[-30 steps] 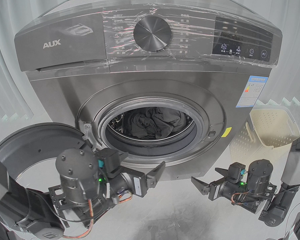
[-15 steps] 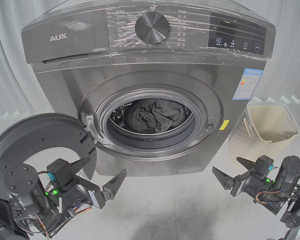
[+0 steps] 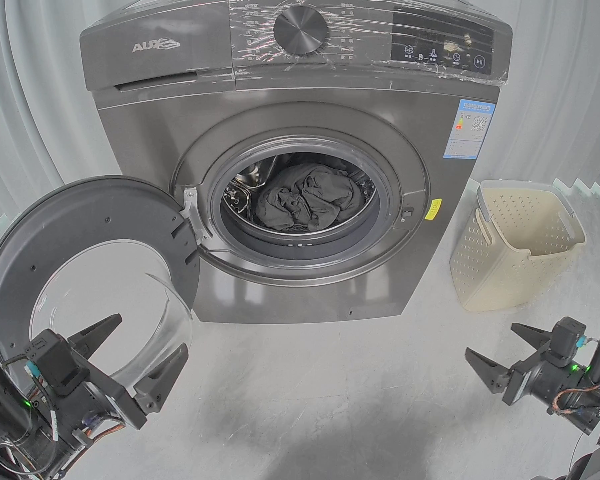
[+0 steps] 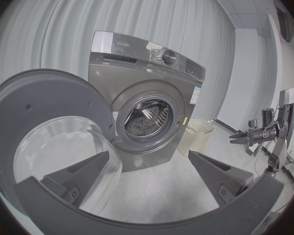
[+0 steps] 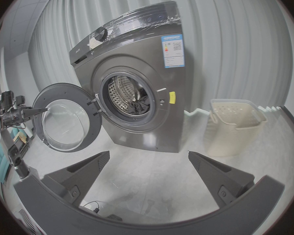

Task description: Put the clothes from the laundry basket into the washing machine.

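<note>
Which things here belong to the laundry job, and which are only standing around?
Job: washer, its open door, dark clothes in the drum, basket.
Not the job: curtain, label, film over the panel.

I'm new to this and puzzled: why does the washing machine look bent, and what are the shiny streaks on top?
Head view: the wide lens bows the washing machine; the streaks are glare on plastic film over its panel. Both wrist views: stronger fisheye, dark corners, curtain folds curving.
</note>
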`<state>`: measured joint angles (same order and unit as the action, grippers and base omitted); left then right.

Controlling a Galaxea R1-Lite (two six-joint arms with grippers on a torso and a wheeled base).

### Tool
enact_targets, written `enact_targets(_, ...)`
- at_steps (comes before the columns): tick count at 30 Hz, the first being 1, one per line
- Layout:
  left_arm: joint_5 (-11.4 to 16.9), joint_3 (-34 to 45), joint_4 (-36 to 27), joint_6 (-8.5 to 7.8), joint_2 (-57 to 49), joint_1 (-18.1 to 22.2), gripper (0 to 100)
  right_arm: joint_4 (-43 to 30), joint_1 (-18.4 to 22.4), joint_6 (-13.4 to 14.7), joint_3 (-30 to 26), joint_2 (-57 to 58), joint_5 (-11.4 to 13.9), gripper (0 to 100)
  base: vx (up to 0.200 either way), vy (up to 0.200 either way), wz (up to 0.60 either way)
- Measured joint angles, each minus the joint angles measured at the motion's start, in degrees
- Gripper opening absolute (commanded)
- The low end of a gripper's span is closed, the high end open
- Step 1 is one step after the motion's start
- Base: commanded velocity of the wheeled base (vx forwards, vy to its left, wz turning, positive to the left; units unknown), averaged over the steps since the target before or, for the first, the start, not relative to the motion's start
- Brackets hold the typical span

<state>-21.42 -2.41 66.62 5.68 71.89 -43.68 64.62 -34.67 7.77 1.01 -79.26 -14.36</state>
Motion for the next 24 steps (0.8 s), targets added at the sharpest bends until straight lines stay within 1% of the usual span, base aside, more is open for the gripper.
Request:
enact_targets(3, -0.1, 0.9, -2.1, -0.43, -2.8, 1.0, 100, -6.3, 0.2, 0.5, 0.0, 5.8, -0.5, 100, -0.2, 0.0, 0.0)
enact_targets(5, -0.1, 1.2, -5.0, -0.57, -5.3, 1.5, 100, -11.1, 0.9, 0.8, 0.0, 10.1, -1.4, 100, -0.2, 0.0, 0.0)
enact_targets(6, -0.1, 1.3, -6.5, -0.6, -6.5, 1.9, 100, -13.2, 1.1, 0.9, 0.0, 11.8, -1.7, 100, 0.0, 0.0, 0.0)
enact_targets(9, -0.3, 1.4, -13.3, -0.62, -11.1, 3.0, 100, -19.4, 2.6, 1.2, 0.0, 17.5, -2.5, 100, 0.0, 0.0, 0.0)
enact_targets(13, -1.0, 1.4, -24.4, -0.6, -18.5, 5.3, 100, -27.8, 5.1, 1.3, 0.0, 25.0, -3.0, 100, 0.0, 0.0, 0.0)
enact_targets(16, -1.2, 1.4, -31.1, -0.67, -24.2, 7.2, 100, -33.8, 7.6, 0.5, 0.0, 30.8, -3.0, 100, 0.0, 0.0, 0.0)
enact_targets(20, -1.2, 1.4, -38.9, -0.68, -32.0, 9.9, 100, -41.4, 12.3, -1.7, 0.0, 40.8, -1.8, 100, 0.0, 0.0, 0.0)
enact_targets(23, -0.7, 1.4, -43.7, -0.65, -37.4, 12.6, 100, -48.2, 16.5, -3.3, 0.0, 48.8, 0.3, 100, 0.0, 0.0, 0.0)
enact_targets(24, -0.3, 1.4, -45.4, -0.6, -39.5, 13.9, 100, -51.4, 18.4, -3.9, 0.0, 52.0, 1.5, 100, 0.0, 0.0, 0.0)
